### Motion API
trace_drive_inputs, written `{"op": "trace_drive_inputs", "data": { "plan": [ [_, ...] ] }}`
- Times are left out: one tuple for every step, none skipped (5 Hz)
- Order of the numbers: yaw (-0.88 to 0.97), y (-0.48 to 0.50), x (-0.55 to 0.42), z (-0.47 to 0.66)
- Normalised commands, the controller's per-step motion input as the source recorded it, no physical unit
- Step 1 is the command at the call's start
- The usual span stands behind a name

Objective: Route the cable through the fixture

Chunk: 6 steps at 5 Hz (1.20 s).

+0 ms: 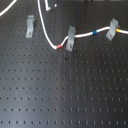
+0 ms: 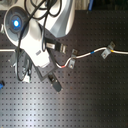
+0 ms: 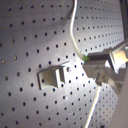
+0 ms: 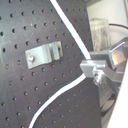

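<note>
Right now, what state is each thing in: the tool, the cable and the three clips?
Tool: shut on the cable.
Cable: threaded through the middle clip and the right clip, not through the fixture.
Fixture: empty, cable passing beside it.
Middle clip: cable through it.
Right clip: cable through it.
</note>
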Motion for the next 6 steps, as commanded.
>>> {"op": "trace_drive_inputs", "data": {
  "plan": [
    [-0.41,-0.021,-0.33,0.28],
    [-0.4,0.006,-0.366,0.34],
    [-0.36,-0.002,-0.385,0.39],
    [-0.34,-0.034,-0.377,0.4],
    [0.13,0.018,0.005,0.0],
    [0.0,-0.09,-0.115,0.38]
  ]
}}
